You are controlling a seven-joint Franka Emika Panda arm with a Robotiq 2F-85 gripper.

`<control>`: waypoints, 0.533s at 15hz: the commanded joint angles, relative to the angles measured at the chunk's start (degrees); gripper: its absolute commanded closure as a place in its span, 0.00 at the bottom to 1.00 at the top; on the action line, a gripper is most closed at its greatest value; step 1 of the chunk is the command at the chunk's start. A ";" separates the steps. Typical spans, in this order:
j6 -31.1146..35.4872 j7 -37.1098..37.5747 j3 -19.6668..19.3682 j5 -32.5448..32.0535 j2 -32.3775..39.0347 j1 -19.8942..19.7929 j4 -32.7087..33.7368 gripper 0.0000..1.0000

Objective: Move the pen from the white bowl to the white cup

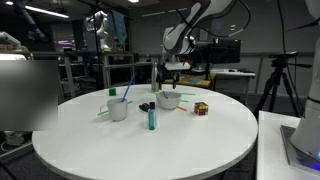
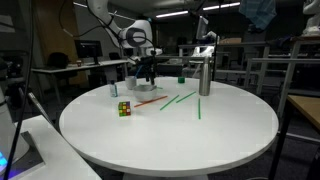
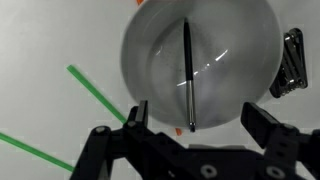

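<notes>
Wrist view: the slim black pen (image 3: pixel 188 72) lies inside the low round white bowl (image 3: pixel 150 50). The fingers (image 3: pixel 136 116) are spread wide and empty on either side of it, apparently set to pinch across its shaft. In an exterior view, the small white cylindrical cup (image 1: pixel 118 109) stands well apart on the round white surface (image 1: pixel 200 140), so the pen would need lifting and carrying.

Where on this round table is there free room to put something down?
The wide near half of the table, in front of the upright green object and the colour cube, is bare. Crowded at the far side: white cup, white bowl under the open fingers, green straws.
</notes>
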 commanded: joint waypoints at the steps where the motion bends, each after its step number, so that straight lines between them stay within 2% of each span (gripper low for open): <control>1: 0.09 -2.87 0.55 1.93 1.30 -0.74 1.39 0.00; 8: -0.59 -5.12 1.71 4.39 2.71 -0.96 2.24 0.00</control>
